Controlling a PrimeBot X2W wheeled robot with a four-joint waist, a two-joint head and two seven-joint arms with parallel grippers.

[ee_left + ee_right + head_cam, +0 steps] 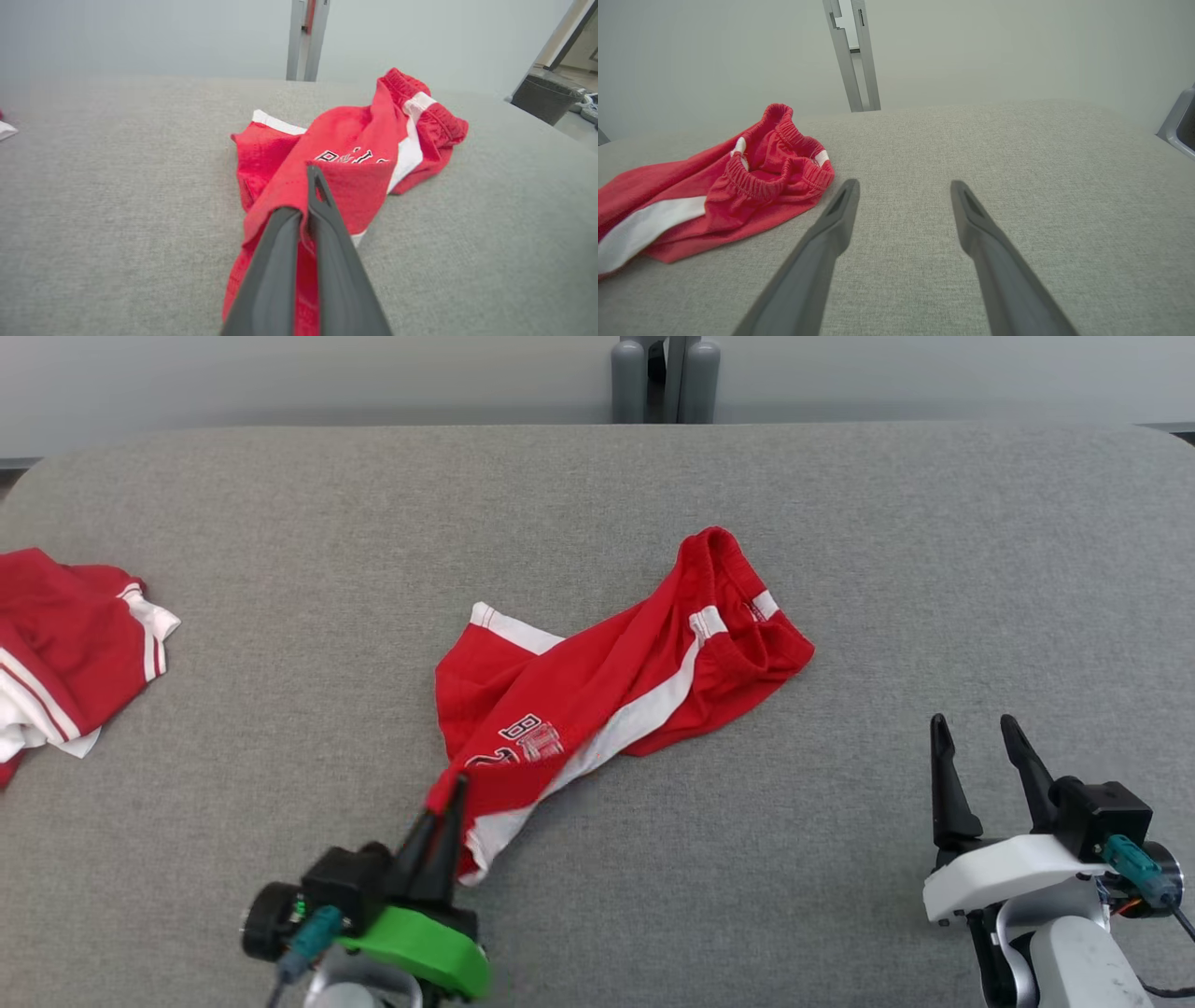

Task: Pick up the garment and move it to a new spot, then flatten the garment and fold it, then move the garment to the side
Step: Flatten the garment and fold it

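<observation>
The garment (616,681), a pair of red shorts with a white side stripe (644,714), lies crumpled near the middle of the grey table (840,504). Its long axis slants from near left to far right. At the near-left end the left gripper (455,791) has its two dark fingers pressed together on a corner of the leg hem (490,840). The left wrist view shows red cloth caught between the fingers and draped over them. From that pinch the rest of the shorts trails away to the far right and ends in the bunched elastic waistband (747,616). The right gripper (974,723) sits at the near right over bare table, fingers spread with nothing between them, well apart from the cloth. The waistband lies to its far left. So the left arm has the only hold, while the right arm is the nearer one to the free waistband end. A lift or drag by the left arm would likely pull along that slant, with the waistband following last. A second red garment (65,644) lies at the table's left edge, well apart, and the new spot should keep away from it.
</observation>
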